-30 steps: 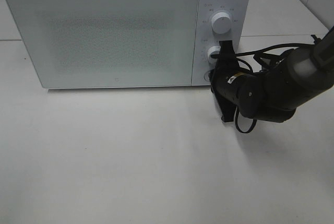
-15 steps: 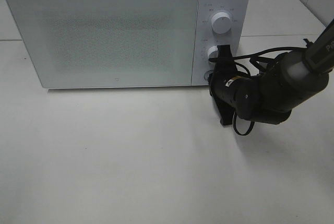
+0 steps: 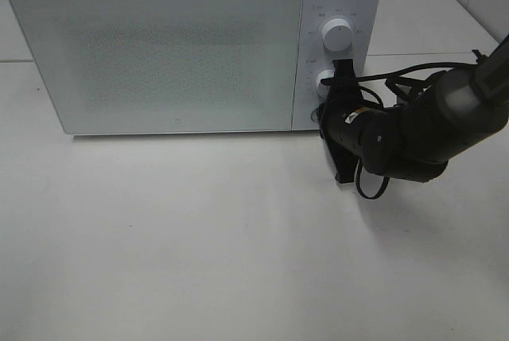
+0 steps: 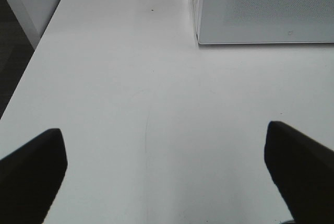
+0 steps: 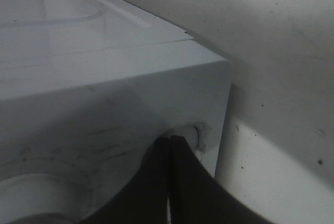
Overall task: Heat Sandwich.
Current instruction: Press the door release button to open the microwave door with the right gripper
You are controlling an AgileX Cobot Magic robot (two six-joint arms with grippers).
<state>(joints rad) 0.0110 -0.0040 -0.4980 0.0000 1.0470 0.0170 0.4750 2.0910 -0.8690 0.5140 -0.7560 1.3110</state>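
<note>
Fingers of the right gripper (image 3: 326, 112) pressed shut at the microwave (image 3: 159, 47) button, sandwich out of sight

No view shows the sandwich, so where it lies relative to either pair of fingers cannot be told. The microwave's frosted door (image 3: 163, 55) is closed and nothing can be made out through it. On the control panel (image 3: 338, 7) to the right of the door sit an upper knob (image 3: 337, 36) and a lower knob (image 3: 324, 80). Below them is a small round button (image 5: 189, 134) at the panel's bottom corner. The right gripper's two dark fingers (image 5: 156, 182) lie flat against each other with nothing between them, and their tips seem to touch that button. The left gripper (image 4: 163, 132) hangs above bare white table (image 3: 199, 261), well apart from the microwave's near corner. Its fingers (image 4: 36, 166) are spread wide and hold nothing
</note>
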